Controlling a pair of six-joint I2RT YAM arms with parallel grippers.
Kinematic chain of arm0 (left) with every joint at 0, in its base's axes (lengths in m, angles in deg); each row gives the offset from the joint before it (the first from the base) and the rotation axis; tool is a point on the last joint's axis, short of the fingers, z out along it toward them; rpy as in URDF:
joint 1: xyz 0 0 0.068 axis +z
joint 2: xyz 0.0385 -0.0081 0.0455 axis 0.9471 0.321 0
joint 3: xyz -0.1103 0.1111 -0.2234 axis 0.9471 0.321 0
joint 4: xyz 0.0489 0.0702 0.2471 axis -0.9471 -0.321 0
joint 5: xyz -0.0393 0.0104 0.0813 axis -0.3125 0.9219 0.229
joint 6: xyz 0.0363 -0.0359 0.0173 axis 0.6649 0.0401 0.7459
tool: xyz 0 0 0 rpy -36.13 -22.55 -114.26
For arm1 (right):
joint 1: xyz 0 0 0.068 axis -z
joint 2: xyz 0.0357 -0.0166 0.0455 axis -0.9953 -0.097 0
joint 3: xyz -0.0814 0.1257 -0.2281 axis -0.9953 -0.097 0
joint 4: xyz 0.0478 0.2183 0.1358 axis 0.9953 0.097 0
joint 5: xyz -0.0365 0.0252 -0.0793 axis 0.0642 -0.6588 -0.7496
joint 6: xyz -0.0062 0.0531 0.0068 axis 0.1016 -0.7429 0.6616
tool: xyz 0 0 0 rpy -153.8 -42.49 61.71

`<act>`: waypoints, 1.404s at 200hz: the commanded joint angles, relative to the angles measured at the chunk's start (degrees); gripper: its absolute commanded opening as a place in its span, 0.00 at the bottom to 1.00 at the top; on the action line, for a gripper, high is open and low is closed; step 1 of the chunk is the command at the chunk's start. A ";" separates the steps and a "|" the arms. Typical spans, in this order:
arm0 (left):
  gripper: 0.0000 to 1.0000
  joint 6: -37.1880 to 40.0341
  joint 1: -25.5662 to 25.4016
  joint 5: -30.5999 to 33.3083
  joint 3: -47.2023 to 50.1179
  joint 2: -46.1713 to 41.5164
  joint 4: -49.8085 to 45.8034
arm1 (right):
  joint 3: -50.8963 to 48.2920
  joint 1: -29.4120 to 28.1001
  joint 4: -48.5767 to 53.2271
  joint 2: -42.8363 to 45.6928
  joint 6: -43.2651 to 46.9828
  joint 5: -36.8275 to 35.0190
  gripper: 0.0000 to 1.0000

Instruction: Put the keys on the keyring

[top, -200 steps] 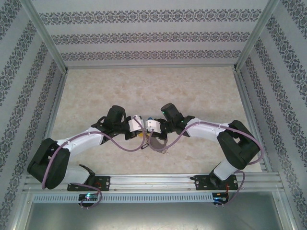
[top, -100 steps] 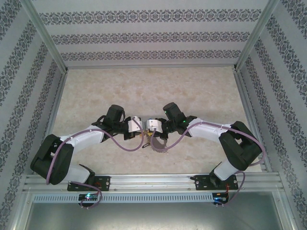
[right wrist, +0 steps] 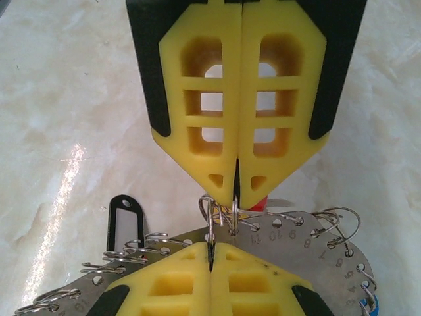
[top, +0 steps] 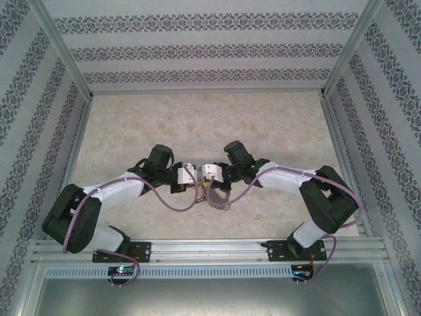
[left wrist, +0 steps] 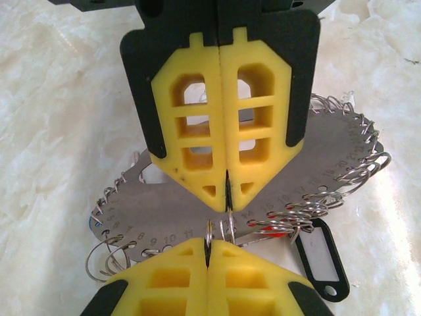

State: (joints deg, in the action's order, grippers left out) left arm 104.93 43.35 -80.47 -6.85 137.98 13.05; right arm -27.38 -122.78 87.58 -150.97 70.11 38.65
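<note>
The keyring [left wrist: 342, 148] is a flat silvery plate with numbered holes, edged with several small wire rings; it hangs between my two grippers just above the table [top: 220, 201]. My left gripper [left wrist: 210, 245] is shut on one wire ring. My right gripper [left wrist: 227, 191] faces it tip to tip, shut on a neighbouring ring. In the right wrist view the right gripper [right wrist: 210, 249] is at the bottom, the left gripper [right wrist: 235, 191] above, and the plate [right wrist: 316, 247] behind. Of the keys, a red bit [left wrist: 276, 230] and a black-framed tag [left wrist: 319, 253] hang from rings.
The pale marble-look table [top: 197, 118] stretches behind the arms, fenced by aluminium rails and patterned walls [top: 39, 118]. Purple cables [top: 164, 197] loop over both forearms. The black tag [right wrist: 125, 220] hangs beside the plate.
The left gripper has shifted slightly nearer and toward the right gripper; both stay shut, tip to tip, over the same spot.
</note>
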 commanded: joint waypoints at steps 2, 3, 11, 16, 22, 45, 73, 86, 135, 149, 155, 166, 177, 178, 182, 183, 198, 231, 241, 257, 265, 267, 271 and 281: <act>0.00 2.52 -1.59 -1.28 0.10 -0.51 -0.50 | 2.10 0.11 -0.37 -1.01 0.05 2.91 0.00; 0.00 2.57 -1.60 -1.23 0.12 -0.56 -0.57 | 2.10 0.11 -0.37 -1.01 0.05 2.91 0.00; 0.00 2.91 -1.90 -0.85 0.16 -0.68 -0.82 | 2.22 0.12 -0.11 -1.11 0.03 2.92 0.00; 0.00 2.96 -2.00 -0.53 0.32 -0.73 -0.87 | 2.36 0.12 0.15 -1.23 -0.05 2.82 0.00; 0.00 2.89 -2.13 -0.12 0.57 -0.96 -0.67 | 2.44 0.20 0.33 -1.31 -0.04 2.76 0.00; 0.00 3.07 -2.51 0.32 1.61 -1.47 0.57 | 2.76 0.42 0.48 -1.68 -0.40 2.81 0.00; 0.00 4.84 -3.44 2.21 0.80 -0.47 -1.88 | 3.02 0.63 0.54 -1.76 -0.74 3.47 0.00; 0.00 5.17 -3.85 2.77 0.61 0.06 -2.04 | 3.18 0.63 0.63 -1.74 -0.77 3.69 0.00; 0.00 6.23 -5.06 4.09 1.12 -0.44 -1.81 | 3.55 0.82 1.11 -2.03 -1.01 4.26 0.00; 0.00 6.77 -5.77 5.42 1.35 -0.44 -1.94 | 3.82 0.92 1.50 -2.03 -1.01 4.41 0.00; 0.00 6.97 -6.06 5.92 1.46 -0.44 -1.96 | 3.82 0.97 1.50 -2.11 -0.95 4.40 0.00; 0.00 7.16 -6.40 6.84 1.68 -0.36 -1.96 | 3.81 0.91 1.59 -2.12 -0.91 4.32 0.00; 0.00 7.26 -6.53 7.53 1.74 -0.27 -2.07 | 3.69 1.04 1.65 -2.20 -0.77 4.40 0.00; 0.00 7.27 -6.53 7.62 1.78 -0.27 -2.10 | 3.69 1.04 1.65 -2.20 -0.77 4.40 0.00; 0.00 7.22 -6.54 7.83 1.83 -0.20 -2.12 | 3.64 1.06 1.66 -2.16 -0.82 4.40 0.00; 0.00 7.16 -6.58 7.86 1.83 -0.19 -2.13 | 3.64 1.03 1.67 -2.19 -0.79 4.40 0.00; 0.00 6.41 -6.62 10.05 1.91 0.08 -1.41 | 3.73 1.00 2.45 -2.47 -0.26 3.63 0.00; 0.00 5.35 -6.19 17.36 2.45 -0.57 -1.19 | 1.62 0.69 1.21 -0.72 0.63 -0.66 0.00; 0.00 4.90 -5.84 19.17 3.18 -2.00 -1.34 | 1.14 0.84 0.89 0.21 1.06 -1.40 0.04; 0.00 4.10 -5.17 20.60 5.51 -5.37 -0.64 | 1.93 0.95 2.90 0.73 2.82 -3.14 0.19; 0.00 3.73 -4.74 21.15 7.04 -7.25 0.12 | 2.66 0.76 4.15 0.50 3.82 -4.69 0.19; 0.00 3.63 -4.66 21.28 7.36 -7.68 0.36 | 2.85 0.78 4.47 0.40 4.01 -5.03 0.18; 0.00 3.36 -4.41 21.67 8.20 -8.36 0.86 | 3.35 0.77 5.30 0.19 4.36 -5.48 0.17; 0.00 2.56 -3.80 22.26 9.63 -9.81 1.89 | 4.59 0.85 7.87 -0.67 5.83 -5.85 0.15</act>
State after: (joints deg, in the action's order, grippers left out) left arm 109.76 38.24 -61.83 -0.75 132.67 13.20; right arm -25.65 -122.06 90.92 -151.80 71.82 35.31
